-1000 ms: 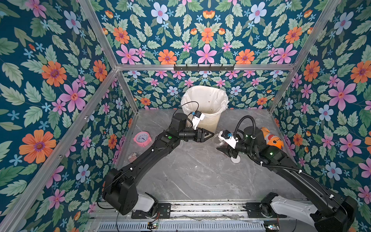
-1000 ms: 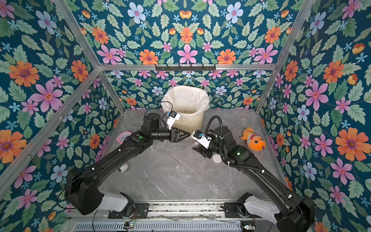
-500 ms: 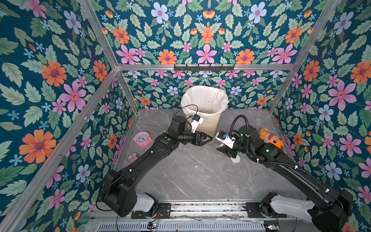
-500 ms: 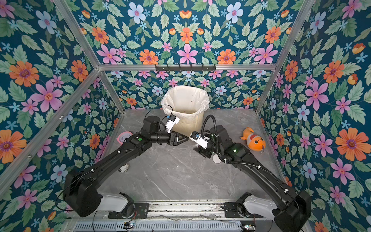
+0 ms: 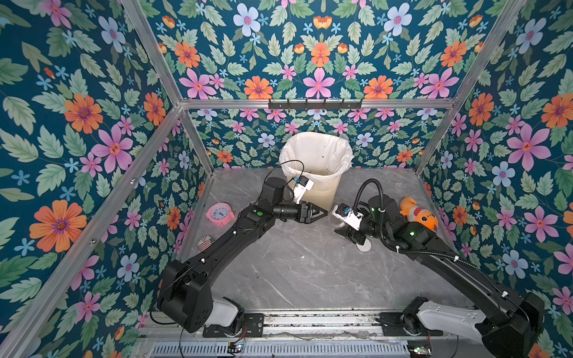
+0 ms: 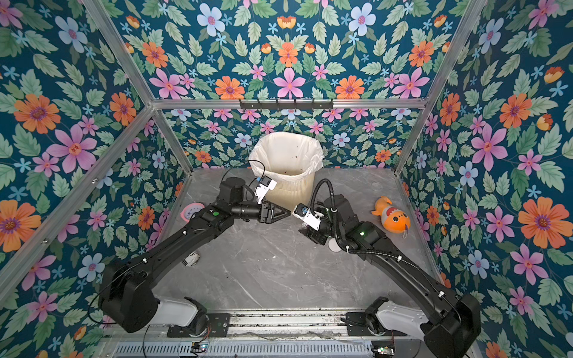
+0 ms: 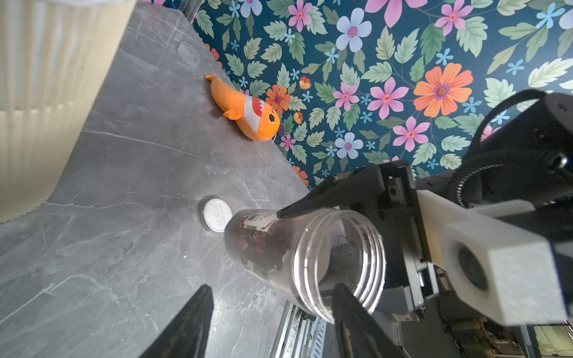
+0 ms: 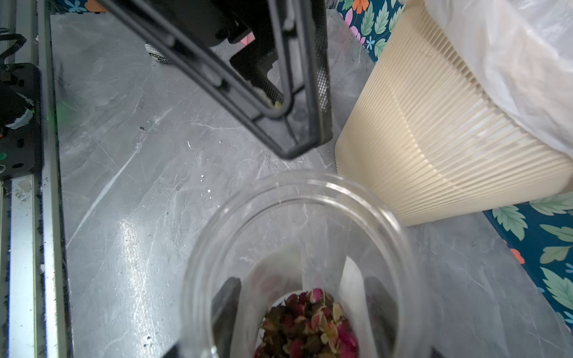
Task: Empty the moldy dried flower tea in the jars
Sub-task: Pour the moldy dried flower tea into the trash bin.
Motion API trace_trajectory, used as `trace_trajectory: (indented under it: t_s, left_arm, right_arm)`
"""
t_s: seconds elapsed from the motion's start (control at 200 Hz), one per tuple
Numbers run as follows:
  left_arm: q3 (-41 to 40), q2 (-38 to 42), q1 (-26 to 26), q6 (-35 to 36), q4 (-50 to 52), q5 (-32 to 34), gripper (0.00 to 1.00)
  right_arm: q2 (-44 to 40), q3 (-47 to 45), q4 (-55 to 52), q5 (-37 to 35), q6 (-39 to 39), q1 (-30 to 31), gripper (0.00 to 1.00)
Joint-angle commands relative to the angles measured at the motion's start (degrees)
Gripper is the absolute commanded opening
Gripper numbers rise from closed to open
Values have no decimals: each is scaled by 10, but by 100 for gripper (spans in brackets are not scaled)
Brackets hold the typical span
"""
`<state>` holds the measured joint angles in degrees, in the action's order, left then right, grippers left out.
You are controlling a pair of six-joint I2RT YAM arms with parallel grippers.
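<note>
Grey marble tabletop. Clear lidless plastic jar of reddish dried flower tea beside cream ribbed bin, clamped in right gripper; left gripper spread, empty. Risk: early tilt spilling short of bin.

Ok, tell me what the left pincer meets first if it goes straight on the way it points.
Most likely the open jar in the right pincer; its mouth sits just ahead of the left pincer.

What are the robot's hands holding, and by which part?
The right hand grips the open jar by its sides; the left hand holds nothing.
</note>
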<state>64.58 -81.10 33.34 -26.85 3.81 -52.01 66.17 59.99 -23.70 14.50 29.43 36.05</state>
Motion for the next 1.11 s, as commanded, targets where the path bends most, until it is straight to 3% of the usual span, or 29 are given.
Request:
trace_trajectory:
  t_s: [0.0, 0.335, 0.47, 0.715, 1.1]
  left_arm:
    - [10, -8, 6, 7, -5, -7, 61]
    - [47, -43, 15, 61, 90, 22, 44]
    - [58, -55, 15, 61, 99, 31, 29]
    - [69, -62, 15, 71, 122, 43, 17]
    - [69, -71, 14, 73, 119, 44, 0]
  right_arm:
    - [9, 11, 11, -1, 5, 5, 54]
    - [35, 43, -23, -62, 26, 31, 53]
    - [46, 57, -43, -112, 40, 51, 52]
    - [78, 92, -75, -176, 45, 69, 52]
    - [101, 119, -85, -189, 34, 82, 65]
